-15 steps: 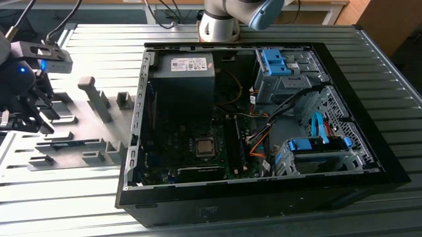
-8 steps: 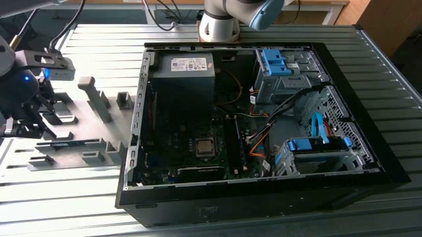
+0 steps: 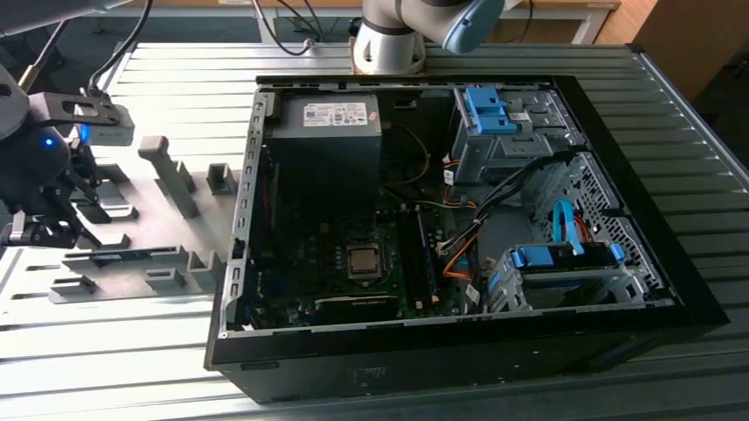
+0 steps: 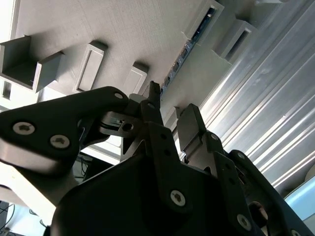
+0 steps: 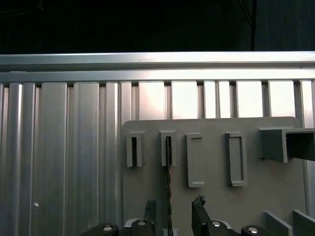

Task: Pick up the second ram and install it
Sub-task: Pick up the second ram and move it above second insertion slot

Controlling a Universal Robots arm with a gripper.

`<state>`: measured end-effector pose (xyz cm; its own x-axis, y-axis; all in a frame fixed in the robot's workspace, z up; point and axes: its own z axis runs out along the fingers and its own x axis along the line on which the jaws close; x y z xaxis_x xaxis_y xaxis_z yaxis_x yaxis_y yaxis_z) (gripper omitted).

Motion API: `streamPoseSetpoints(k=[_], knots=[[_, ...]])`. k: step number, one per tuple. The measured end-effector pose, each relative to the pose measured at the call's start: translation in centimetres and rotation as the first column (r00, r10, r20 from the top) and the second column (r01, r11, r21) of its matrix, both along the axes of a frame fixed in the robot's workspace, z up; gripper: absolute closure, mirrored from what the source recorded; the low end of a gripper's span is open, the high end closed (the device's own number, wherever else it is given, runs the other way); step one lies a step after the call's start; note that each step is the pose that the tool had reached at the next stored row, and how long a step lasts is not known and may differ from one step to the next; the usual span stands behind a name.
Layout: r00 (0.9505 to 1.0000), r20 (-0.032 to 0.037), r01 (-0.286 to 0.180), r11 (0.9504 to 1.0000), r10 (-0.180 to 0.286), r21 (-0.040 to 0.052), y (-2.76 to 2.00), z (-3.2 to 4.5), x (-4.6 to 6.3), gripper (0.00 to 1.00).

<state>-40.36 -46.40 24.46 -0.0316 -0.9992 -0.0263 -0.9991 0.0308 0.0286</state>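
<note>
Second ram (image 5: 169, 187): standing on edge in grey fixture (image 5: 275, 196), not lifted
Gripper (image 5: 173, 214): jaws apart, above it, unclamped
Remaining: pickup and install in computer case (image 3: 410, 373) both undone

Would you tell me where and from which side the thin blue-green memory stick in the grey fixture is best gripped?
Probably by its two flat faces, midway along the exposed top edge, coming straight down. The thin blue-green memory stick stands on edge in the grey plastic fixture, whose slotted blocks hold its ends, so only the middle is free.
</note>
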Motion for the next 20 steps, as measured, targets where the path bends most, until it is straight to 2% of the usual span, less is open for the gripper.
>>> streamPoseSetpoints(k=[6,10,20], knots=[[1.0000,0.0002,0.000,1.0000,0.000,0.0002,-0.03,-0.10,0.0,0.58],[1.0000,0.0000,0.000,1.0000,0.000,0.0000,-0.05,-0.47,0.0,0.58],[1.0000,0.0000,0.000,1.0000,0.000,0.0000,-0.21,-2.19,0.0,0.58]])
